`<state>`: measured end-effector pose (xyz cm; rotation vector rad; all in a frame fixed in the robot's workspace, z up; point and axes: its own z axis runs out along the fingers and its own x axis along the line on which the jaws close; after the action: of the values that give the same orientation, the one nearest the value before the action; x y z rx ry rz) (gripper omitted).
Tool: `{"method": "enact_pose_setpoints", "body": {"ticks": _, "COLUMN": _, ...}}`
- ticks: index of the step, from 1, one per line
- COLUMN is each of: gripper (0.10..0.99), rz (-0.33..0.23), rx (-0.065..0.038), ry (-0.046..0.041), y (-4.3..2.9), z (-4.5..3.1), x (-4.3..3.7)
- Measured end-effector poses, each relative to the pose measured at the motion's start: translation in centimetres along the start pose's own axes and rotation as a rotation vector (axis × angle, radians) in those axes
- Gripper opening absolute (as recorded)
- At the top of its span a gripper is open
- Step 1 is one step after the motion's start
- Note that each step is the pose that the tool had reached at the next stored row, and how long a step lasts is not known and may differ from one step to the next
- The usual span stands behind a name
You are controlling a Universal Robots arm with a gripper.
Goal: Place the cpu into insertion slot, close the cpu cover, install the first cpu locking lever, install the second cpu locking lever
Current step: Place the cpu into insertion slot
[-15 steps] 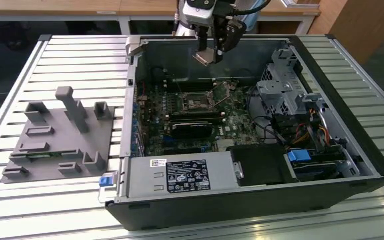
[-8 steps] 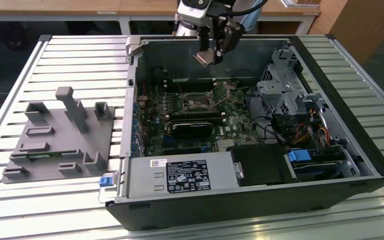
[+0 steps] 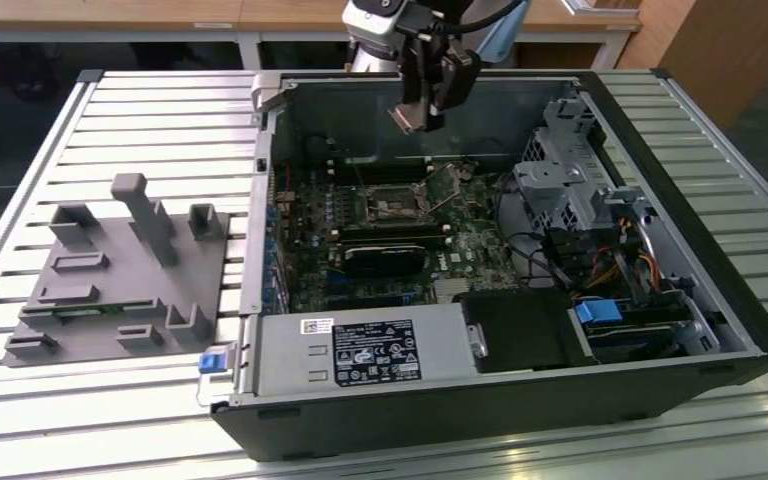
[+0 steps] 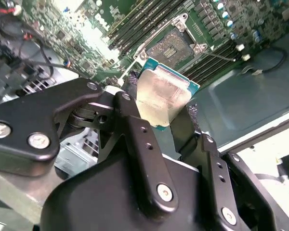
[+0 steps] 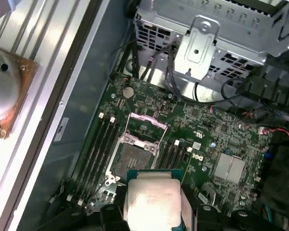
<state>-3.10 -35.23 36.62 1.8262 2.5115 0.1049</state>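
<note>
While grey fixture (image 3: 117,270) is sitting by bench (image 3: 37,420) edge at exterior view's left, gripper (image 3: 418,115) is hovering over motherboard, fingers (image 4: 135,130) clamping cpu (image 4: 161,94). Insertion slot (image 3: 391,207) is lying empty, cpu cover (image 5: 145,126) standing raised. Seemingly nothing seated yet: placing, closing, two lockings remaining.

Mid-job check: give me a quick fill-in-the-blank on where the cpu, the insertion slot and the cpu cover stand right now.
The end effector is shut on the cpu, holding it ____ the motherboard, not on it.
The insertion slot is ____, with no chip seated in it.
The cpu cover stands ____, not closed over the slot.
Missing words: above; empty; open.
</note>
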Motion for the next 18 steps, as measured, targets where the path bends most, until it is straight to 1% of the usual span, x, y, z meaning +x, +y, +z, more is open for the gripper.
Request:
{"method": "enact_pose_setpoints", "body": {"ticks": 6, "gripper": 0.525, "rz": 0.100, "rx": -0.001, "ry": -0.0083, "y": -0.01, "z": 0.12, "x": 0.00}}
{"method": "enact_pose_setpoints", "body": {"ticks": 10, "gripper": 0.525, "rz": 0.129, "rx": -0.001, "ry": -0.0130, "y": -0.01, "z": 0.23, "x": 0.02}}
{"method": "enact_pose_setpoints", "body": {"ticks": 16, "gripper": 0.525, "rz": 0.147, "rx": -0.001, "ry": -0.0147, "y": -0.01, "z": 0.67, "x": 0.10}}
{"method": "enact_pose_setpoints", "body": {"ticks": 18, "gripper": 0.525, "rz": 0.167, "rx": -0.001, "ry": -0.0161, "y": -0.02, "z": 0.85, "x": 0.13}}
